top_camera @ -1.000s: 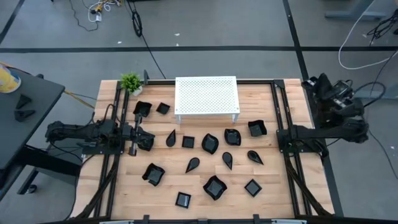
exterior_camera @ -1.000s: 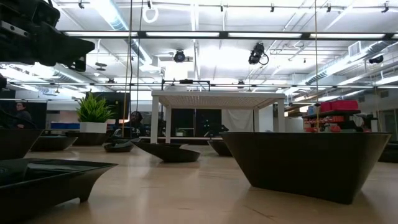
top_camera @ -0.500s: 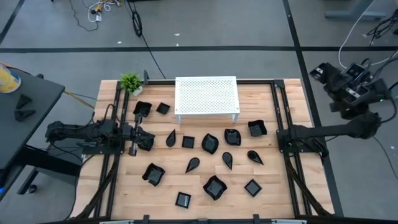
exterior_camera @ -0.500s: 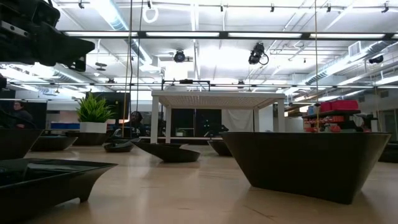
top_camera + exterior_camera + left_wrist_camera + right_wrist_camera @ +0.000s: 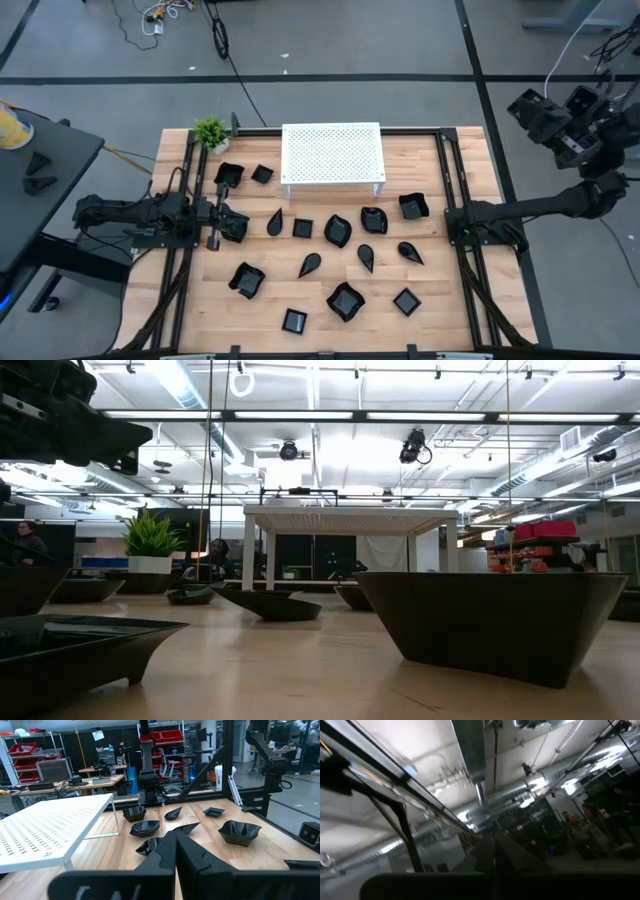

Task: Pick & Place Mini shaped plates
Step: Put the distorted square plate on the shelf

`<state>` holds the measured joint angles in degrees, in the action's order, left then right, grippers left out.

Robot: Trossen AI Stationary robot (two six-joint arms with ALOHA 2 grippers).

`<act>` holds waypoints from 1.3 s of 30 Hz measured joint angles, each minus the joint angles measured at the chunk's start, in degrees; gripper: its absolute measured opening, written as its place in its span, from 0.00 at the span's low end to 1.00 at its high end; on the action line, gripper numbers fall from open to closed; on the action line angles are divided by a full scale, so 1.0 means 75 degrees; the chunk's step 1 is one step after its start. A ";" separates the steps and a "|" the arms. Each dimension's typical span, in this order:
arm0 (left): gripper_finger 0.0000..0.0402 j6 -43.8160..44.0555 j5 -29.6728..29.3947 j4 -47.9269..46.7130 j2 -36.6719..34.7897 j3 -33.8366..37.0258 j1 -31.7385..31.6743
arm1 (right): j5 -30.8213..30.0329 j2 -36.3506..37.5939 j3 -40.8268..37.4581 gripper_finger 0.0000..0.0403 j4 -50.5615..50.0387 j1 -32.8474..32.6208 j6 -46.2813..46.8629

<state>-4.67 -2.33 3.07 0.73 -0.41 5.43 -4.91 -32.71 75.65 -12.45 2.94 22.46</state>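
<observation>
Several glossy black mini shaped plates lie scattered on the wooden table: a square one point(image 5: 302, 228), a leaf one point(image 5: 338, 230), a teardrop one point(image 5: 310, 264) and a wavy one point(image 5: 413, 206). Each rests on its base. My left gripper point(image 5: 238, 228) sits low at the table's left side, shut, just left of a teardrop plate point(image 5: 275, 221). Its wrist view shows the shut fingers point(image 5: 175, 842) and plates ahead point(image 5: 145, 827). My right gripper point(image 5: 525, 105) is raised beyond the table's far right corner, shut point(image 5: 495, 845) and facing the ceiling.
A white perforated stand point(image 5: 333, 153) stands at the table's far middle, and a small green potted plant point(image 5: 211, 132) is at the far left corner. Black frame rails point(image 5: 452, 190) run along both sides. Two plates point(image 5: 229, 174) sit beside the stand's left legs.
My right arm has risen from its folded pose beyond the table's right rail and swung up and outward. The left arm and all the plates have kept still.
</observation>
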 joint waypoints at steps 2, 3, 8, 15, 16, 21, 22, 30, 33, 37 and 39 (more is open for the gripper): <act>0.01 0.0000 -0.0001 0.0000 0.0000 0.0000 0.0000 | -0.0009 -0.0112 0.0278 0.05 -0.0740 0.0003 -0.0302; 0.01 0.0000 0.0000 0.0000 0.0000 -0.0002 0.0000 | -0.0008 -0.0171 0.0406 0.05 -0.1097 0.0000 -0.0425; 0.01 0.0000 -0.0002 0.0000 0.0000 0.0000 0.0001 | -0.0022 -0.0419 0.0868 0.05 -0.2374 0.0001 -0.0594; 0.01 0.0000 0.0000 0.0000 0.0000 -0.0003 0.0000 | -0.0023 -0.0586 0.0992 0.05 -0.3767 0.0000 -0.0733; 0.01 0.0000 -0.0001 0.0000 0.0001 -0.0003 0.0000 | -0.0023 -0.0603 0.0992 0.05 -0.4015 0.0000 -0.0751; 0.01 0.0000 0.0000 0.0000 0.0000 -0.0001 0.0001 | -0.0023 -0.0702 0.0992 0.05 -0.5083 0.0000 -0.0895; 0.01 0.0000 0.0000 0.0000 0.0000 -0.0003 0.0001 | -0.0023 -0.0713 0.0992 0.05 -0.5257 0.0000 -0.0892; 0.01 0.0000 0.0000 0.0000 0.0000 -0.0003 0.0000 | -0.0024 -0.0783 0.0989 0.05 -0.6260 0.0003 -0.0866; 0.01 0.0000 0.0000 0.0000 0.0000 0.0000 0.0000 | -0.0116 -0.0783 0.0989 0.05 -0.6525 0.0003 -0.0866; 0.01 0.0000 0.0000 0.0000 0.0000 0.0000 0.0000 | -0.0529 -0.0783 0.0989 0.05 -0.6595 0.0003 -0.0863; 0.01 0.0000 0.0000 0.0000 0.0000 -0.0002 0.0002 | -0.0783 -0.0783 0.0989 0.05 -0.6595 0.0003 -0.0778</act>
<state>-4.67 -2.33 3.07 0.73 -0.42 5.45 -10.78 -38.59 83.07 -61.91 2.96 16.62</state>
